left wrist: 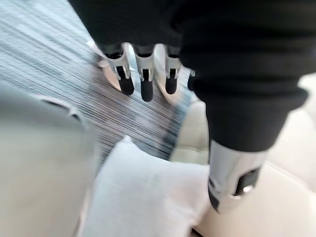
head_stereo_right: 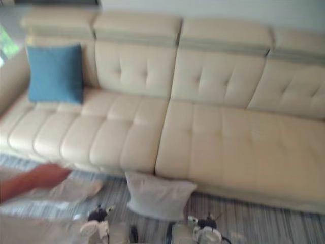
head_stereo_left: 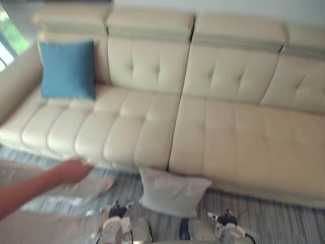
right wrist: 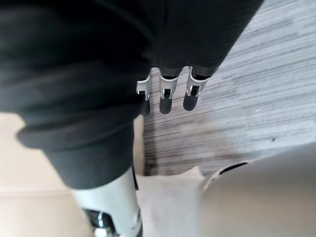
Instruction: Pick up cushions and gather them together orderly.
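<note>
Blue square fabric cushion (head_stereo_left: pixel 67 70) upright, far-left seat of beige leather sofa (head_stereo_left: pixel 238 132). Person's arm (head_stereo_left: pixel 40 185) near left. Left hand (left wrist: pixel 146 79) straight-fingered, empty; pale grey fabric cushion (head_stereo_left: pixel 171 192) on striped carpet (head_stereo_left: pixel 284 223) between hands, against sofa front; right hand (right wrist: pixel 166 94) same.

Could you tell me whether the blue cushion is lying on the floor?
No, the blue cushion stands on the sofa seat, against its backrest.

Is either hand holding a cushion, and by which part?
Nothing is held. The left hand and right hand hang open over the carpet; the grey cushion lies untouched against the sofa.
</note>
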